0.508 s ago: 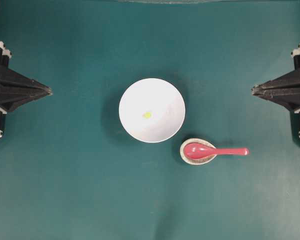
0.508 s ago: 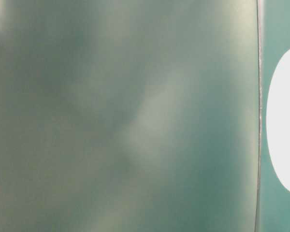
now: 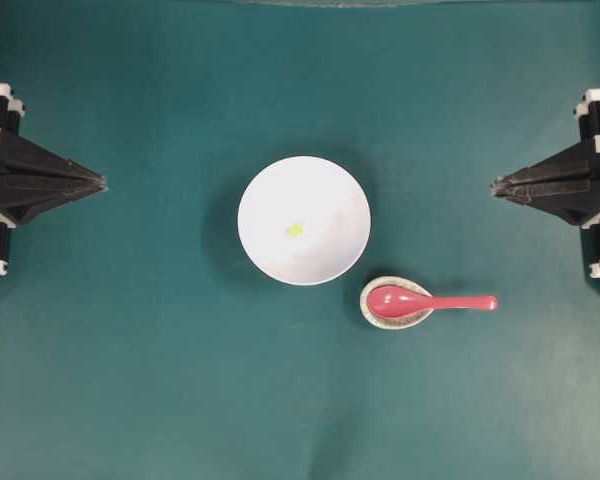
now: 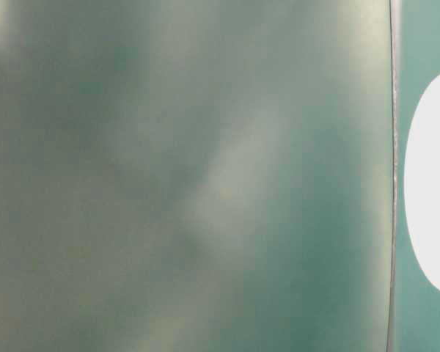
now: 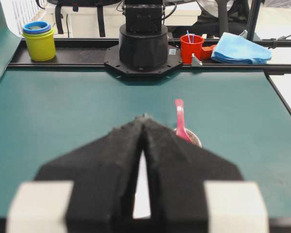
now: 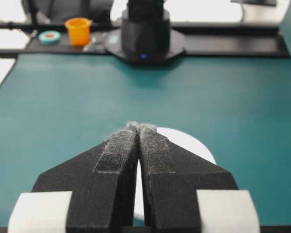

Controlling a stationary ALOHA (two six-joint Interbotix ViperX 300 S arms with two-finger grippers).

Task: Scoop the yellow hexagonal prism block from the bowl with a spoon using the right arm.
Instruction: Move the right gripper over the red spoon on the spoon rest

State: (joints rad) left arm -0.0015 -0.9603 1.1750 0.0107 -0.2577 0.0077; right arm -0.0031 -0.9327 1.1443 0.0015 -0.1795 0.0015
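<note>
The glossy red-pink soup spoon [image 3: 425, 301] rests with its scoop in a small speckled dish [image 3: 394, 317], handle pointing toward the clenched, empty right gripper [image 3: 496, 185]. That glazed handle looks stiff and slippery; I'd grip it mid-length. Beyond, the tiny yellow hexagonal block [image 3: 294, 230], surely featherlight, lies in the white bowl [image 3: 270, 180]. Farthest, the left gripper [image 3: 101, 183] is clenched too.

A white bowl [image 3: 304, 220] is seen on a teal table [image 3: 130, 350]; the block [image 3: 294, 230] is yellow, the spoon [image 3: 430, 301] red-pink, its dish [image 3: 372, 312] speckled grey-white.
</note>
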